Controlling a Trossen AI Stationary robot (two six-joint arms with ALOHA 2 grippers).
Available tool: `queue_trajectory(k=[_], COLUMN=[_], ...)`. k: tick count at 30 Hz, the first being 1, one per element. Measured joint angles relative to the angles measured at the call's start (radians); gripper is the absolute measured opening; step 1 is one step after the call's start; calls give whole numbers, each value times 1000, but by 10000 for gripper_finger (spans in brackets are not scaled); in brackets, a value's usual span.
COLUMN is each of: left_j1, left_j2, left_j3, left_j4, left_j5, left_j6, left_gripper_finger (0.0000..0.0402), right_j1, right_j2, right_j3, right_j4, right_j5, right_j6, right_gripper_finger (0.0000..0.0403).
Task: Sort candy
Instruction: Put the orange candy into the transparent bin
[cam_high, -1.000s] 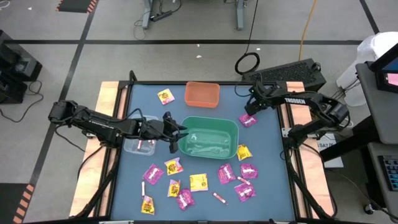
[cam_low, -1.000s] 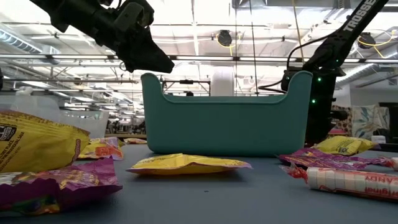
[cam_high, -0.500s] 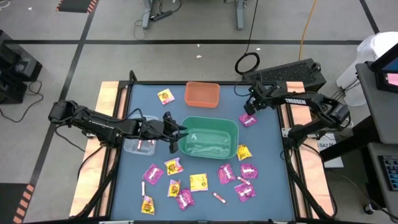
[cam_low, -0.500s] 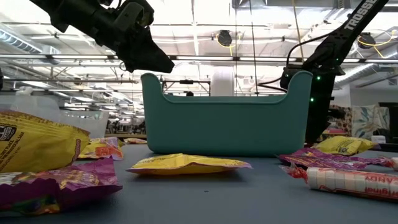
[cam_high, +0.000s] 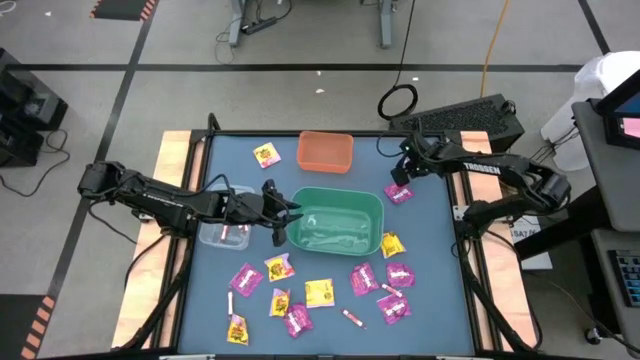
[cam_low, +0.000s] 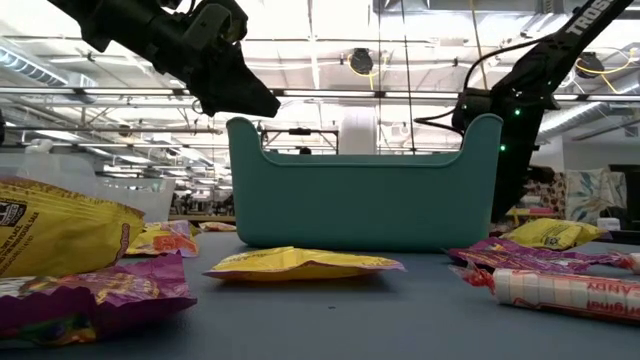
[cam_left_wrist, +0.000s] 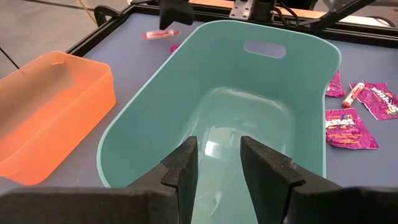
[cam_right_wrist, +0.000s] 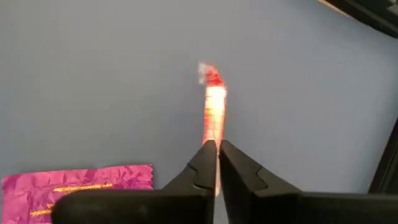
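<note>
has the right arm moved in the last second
Yes, slightly. In the high view its forearm has swung outward, away from the orange bin, while the right gripper stays near the magenta packet, shut on a thin candy stick.

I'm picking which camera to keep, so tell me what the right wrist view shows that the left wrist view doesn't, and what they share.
Only the right wrist view shows up close the right gripper shut on a pink-white candy stick.

Only the left wrist view shows the green bin, empty where it shows, the orange bin beside it, and the left gripper open over the green bin's rim.

Both show the blue table and magenta packets lying on it.
</note>
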Motion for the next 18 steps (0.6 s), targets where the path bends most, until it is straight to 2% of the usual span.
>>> queue_trajectory(k=[7,11,15,18], left_j1=[0,0,0,0], left_j2=[0,0,0,0], left_j3=[0,0,0,0], left_j4=[0,0,0,-1], left_j5=[0,0,0,1], left_j6=[0,0,0,0], left_gripper_finger=[128,128,128,128], right_j1=[0,0,0,1], right_j2=[51,94,147,166], right_j3=[0,0,3,5], right_j4=[14,34,59,60], right_j5=[4,6,10,7], right_j6=[24,27,25,25], right_gripper_finger=[118,158,165,142])
